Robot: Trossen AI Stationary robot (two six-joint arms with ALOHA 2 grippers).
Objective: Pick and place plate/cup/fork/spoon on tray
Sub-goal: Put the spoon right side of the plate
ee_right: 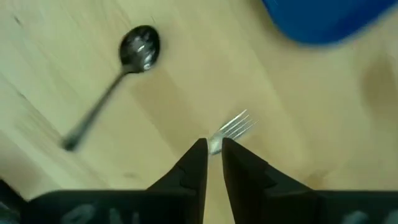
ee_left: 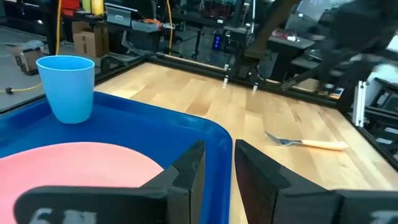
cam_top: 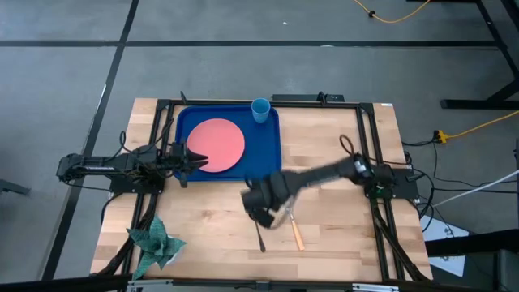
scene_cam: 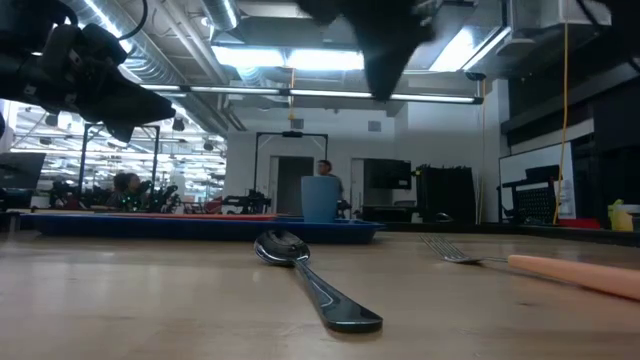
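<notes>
The dark-blue tray [cam_top: 272,134] lies at the table's far left-centre. The salmon-pink plate [cam_top: 216,146] lies flat in it, and the light-blue cup [cam_top: 260,109] stands upright at its far right corner. The dark spoon [cam_top: 259,235] and the tan-handled fork [cam_top: 295,234] lie flat on the wood near the front edge. My right gripper [cam_top: 263,209] hovers above them with its fingers shut; in the right wrist view [ee_right: 214,149] the fork's tines [ee_right: 235,127] show just past its fingertips. My left gripper [cam_top: 199,160] is slightly open and empty above the plate's near left side.
A green folded-paper object [cam_top: 154,243] lies at the table's near left corner. Black frame rails [cam_top: 369,146] run along the table's sides and far edge. Bare wood lies between the tray and the right rail. A person shows in the room beyond the table [scene_cam: 323,170].
</notes>
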